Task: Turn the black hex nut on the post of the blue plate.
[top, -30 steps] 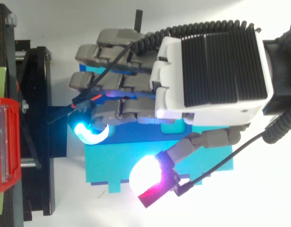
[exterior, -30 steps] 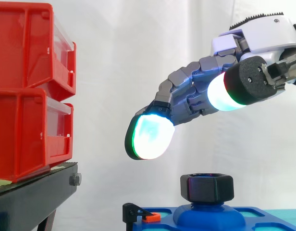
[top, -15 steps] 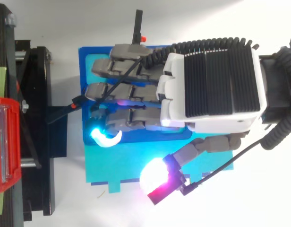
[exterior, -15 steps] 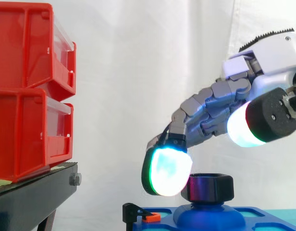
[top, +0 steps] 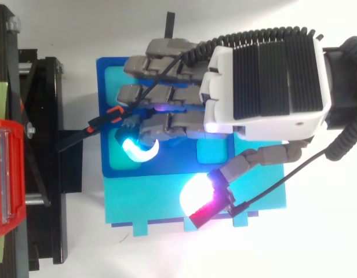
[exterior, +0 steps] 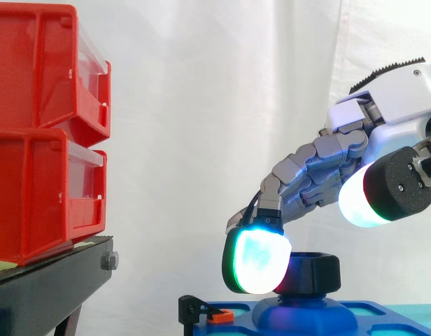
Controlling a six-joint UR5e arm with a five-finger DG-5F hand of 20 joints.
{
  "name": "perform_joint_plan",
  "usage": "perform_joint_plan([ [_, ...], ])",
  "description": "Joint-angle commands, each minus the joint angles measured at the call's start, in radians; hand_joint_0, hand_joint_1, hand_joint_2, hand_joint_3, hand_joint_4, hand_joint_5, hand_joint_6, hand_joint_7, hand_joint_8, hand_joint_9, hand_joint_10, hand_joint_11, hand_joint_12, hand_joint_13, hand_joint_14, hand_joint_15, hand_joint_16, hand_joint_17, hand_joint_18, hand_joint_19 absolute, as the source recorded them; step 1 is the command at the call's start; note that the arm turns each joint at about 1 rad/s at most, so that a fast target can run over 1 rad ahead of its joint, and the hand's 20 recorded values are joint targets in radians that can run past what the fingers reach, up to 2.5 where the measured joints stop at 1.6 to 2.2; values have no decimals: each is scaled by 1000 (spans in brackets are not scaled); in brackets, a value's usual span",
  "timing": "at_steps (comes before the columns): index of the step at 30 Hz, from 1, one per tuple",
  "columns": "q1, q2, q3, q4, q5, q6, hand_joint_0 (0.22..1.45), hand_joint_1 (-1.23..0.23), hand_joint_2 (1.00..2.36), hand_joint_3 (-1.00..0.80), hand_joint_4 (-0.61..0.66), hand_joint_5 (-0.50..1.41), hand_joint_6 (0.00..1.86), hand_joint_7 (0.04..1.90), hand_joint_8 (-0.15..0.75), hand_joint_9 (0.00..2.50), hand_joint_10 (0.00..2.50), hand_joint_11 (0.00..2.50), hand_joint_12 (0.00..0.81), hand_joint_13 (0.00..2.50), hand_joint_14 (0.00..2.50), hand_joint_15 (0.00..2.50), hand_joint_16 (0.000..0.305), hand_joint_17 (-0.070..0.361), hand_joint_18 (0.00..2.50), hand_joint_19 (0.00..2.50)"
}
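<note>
Black hex nut [exterior: 317, 274] sits atop the raised dome at the middle of the blue plastic plate [exterior: 240, 311], and the robot's hand [exterior: 394, 91] hangs right over it. Fingers arc down loosely, and in the side view the cyan-green pad [exterior: 256, 260] covers the nut's 9 o'clock flank; whether it truly touches, I cannot tell. The thumb's white pad [exterior: 359, 204] floats at 2 o'clock from the nut, well apart. So the hand is open, nothing gripped.

To my eye this is the moment for seating the grasp. The thumb needs to come down onto the flat opposite the fingers, pads square on flats rather than corners, before any twist begins. From above, the fingers reach toward 9 o'clock across the plate. Watch the small black clip with the orange tab [exterior: 210, 315] near the fingertip: a careless sweep could snag it.
</note>
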Motion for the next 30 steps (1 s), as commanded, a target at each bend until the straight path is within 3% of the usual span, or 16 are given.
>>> perform_joint_plan([
  [1, -11, 1, 0, 0, -7, -1, 480, -338, 1000, -500, 134, -226, 502, 710, 189, 133, 0, 0, 336, 91, 0, 0, 59, 132, 0, 54],
  [8, -31, -1, 0, 3, -21, -5, 481, -358, 1000, -500, 139, -222, 502, 699, 193, 159, 0, 0, 339, 120, 0, 0, 59, 134, 0, 26],
  [12, -46, -1, 0, 3, -38, -13, 481, -359, 1000, -500, 137, -222, 502, 696, 193, 159, 0, 0, 339, 123, 0, 0, 59, 134, 0, 19],
  [13, -54, -1, 0, 6, -56, -17, 481, -359, 1000, -500, 137, -222, 502, 694, 193, 159, 0, 0, 339, 123, 0, 0, 59, 133, 0, 19],
  [20, -75, -1, 0, 6, -79, -22, 481, -360, 1000, -500, 138, -222, 502, 697, 194, 161, 0, 0, 339, 124, 0, 0, 59, 133, 0, 30],
  [26, -105, -1, 0, 6, -105, -24, 481, -360, 1000, -500, 138, -222, 502, 695, 193, 160, 0, 0, 339, 125, 0, 0, 59, 133, 0, 18],
  [30, -131, -1, 0, 6, -145, -24, 481, -360, 1000, -500, 139, -222, 502, 699, 194, 161, 0, 0, 340, 125, 0, 0, 59, 133, 0, 20],
])
